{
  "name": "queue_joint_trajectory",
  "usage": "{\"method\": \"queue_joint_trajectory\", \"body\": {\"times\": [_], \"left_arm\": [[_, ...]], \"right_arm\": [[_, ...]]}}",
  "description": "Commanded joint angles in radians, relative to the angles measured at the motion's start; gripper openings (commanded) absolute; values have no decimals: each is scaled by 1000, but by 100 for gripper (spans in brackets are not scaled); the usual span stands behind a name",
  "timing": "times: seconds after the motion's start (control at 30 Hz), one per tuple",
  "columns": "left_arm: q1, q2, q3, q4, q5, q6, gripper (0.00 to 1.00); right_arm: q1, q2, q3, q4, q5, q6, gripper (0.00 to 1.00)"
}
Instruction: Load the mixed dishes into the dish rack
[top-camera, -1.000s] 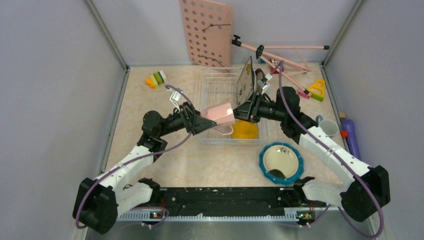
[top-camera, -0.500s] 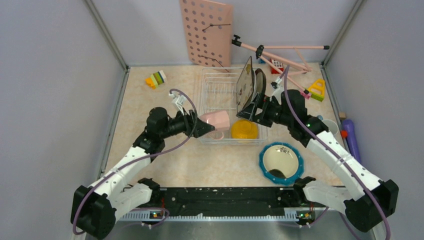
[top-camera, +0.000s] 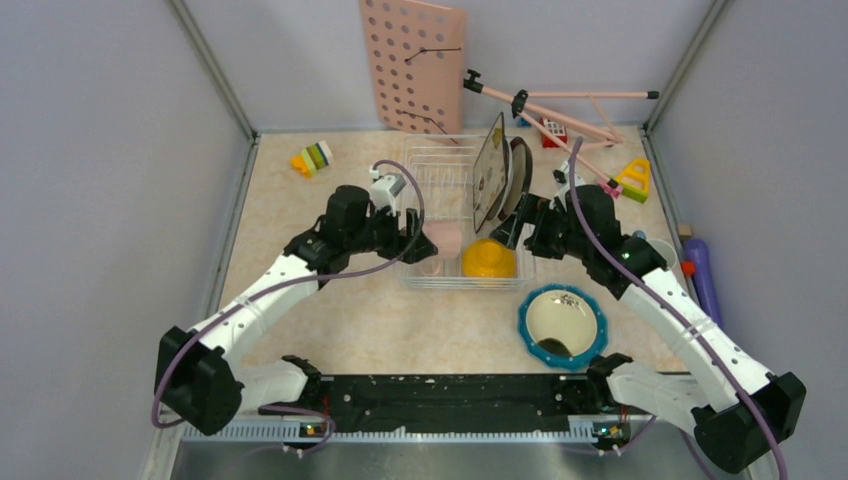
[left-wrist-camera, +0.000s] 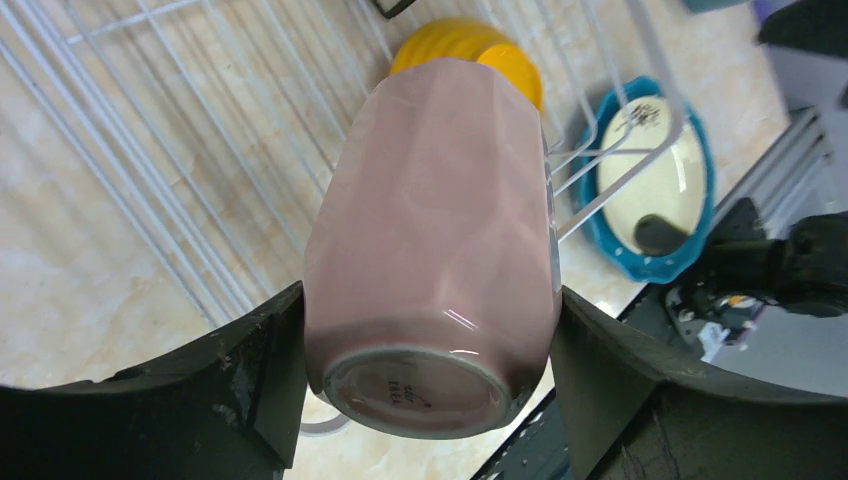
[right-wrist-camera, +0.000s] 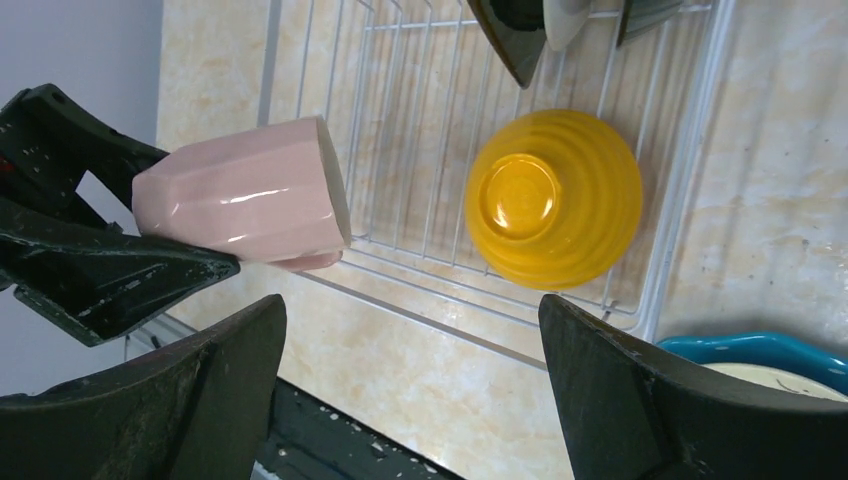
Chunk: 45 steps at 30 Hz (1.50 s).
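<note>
Lowered at dish rack's (top-camera: 440, 150) near-left corner, left gripper (left-wrist-camera: 425, 340) pinches slick, fragile pink cup's (left-wrist-camera: 430, 220) sides; right gripper (right-wrist-camera: 408, 320) gapes empty.

Three views of one surface (top-camera: 400, 320): one overhead, two wrist cameras.
The overhead camera looks down from above and behind, taking in everything. The camera on the left hand (left-wrist-camera: 425, 390) sits very near the pink cup (left-wrist-camera: 430, 230); that on the right hand (right-wrist-camera: 420, 400) looks down from higher. All three share the dish rack's (top-camera: 435, 175) near end and the yellow-orange bowl (right-wrist-camera: 553, 198).
</note>
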Motion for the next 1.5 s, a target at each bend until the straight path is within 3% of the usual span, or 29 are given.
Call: {"method": "queue_joint_trajectory", "body": {"times": [0.0,0.43,0.73,1.0,1.27,1.47], "left_arm": [[-42,36,99,-81,-91,72,0],[-134,276,309,-263,-126,190,0],[-248,440,595,-574,-320,452,0],[-256,526,810,-827,-356,521,0],[-267,579,858,-925,-344,585,0],[-267,610,812,-907,-307,591,0]], "right_arm": [[-11,-30,63,-14,66,-55,94],[-11,-56,61,-34,97,-93,94],[-11,-69,49,-23,91,-103,94],[-11,-69,67,-37,93,-123,94],[-11,-57,55,-16,85,-125,93],[-11,-76,37,-20,117,-118,93]]}}
